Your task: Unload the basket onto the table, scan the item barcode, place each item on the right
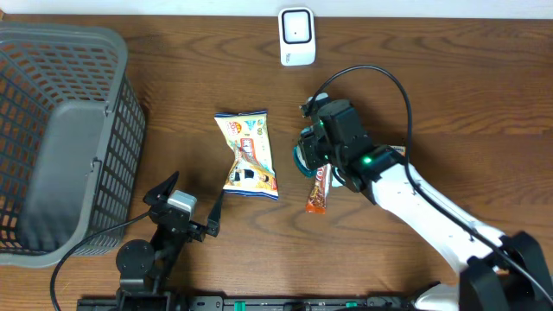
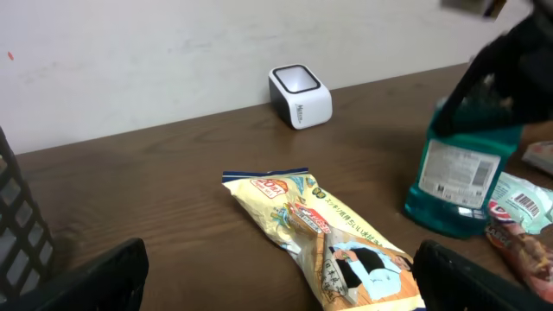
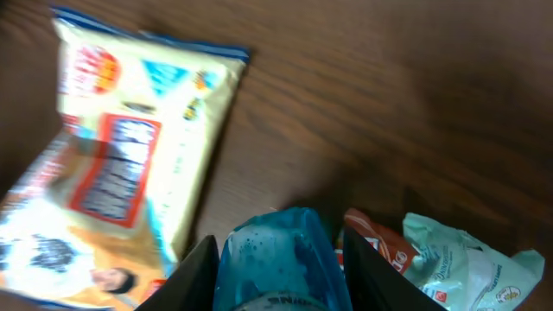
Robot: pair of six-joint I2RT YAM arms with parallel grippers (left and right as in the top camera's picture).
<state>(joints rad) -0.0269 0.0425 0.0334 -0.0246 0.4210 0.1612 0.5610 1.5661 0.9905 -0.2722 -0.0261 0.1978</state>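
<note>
My right gripper (image 1: 313, 152) is shut on a teal liquid bottle (image 2: 458, 186), its two black fingers (image 3: 197, 278) pressed to the bottle's sides (image 3: 276, 259). The bottle stands upright just right of a yellow snack bag (image 1: 248, 154), with its white label turned toward the left wrist view. Whether its base touches the table I cannot tell. The white barcode scanner (image 1: 296, 36) stands at the table's far edge, well beyond the bottle. My left gripper (image 1: 186, 203) rests open near the front edge, with nothing between its fingers and the snack bag (image 2: 320, 233) just ahead of it.
An orange-red snack bar (image 1: 319, 192) lies beside the bottle, under my right arm. A pale green wrapper (image 3: 458, 263) lies next to it. A grey mesh basket (image 1: 60, 138) fills the left side of the table.
</note>
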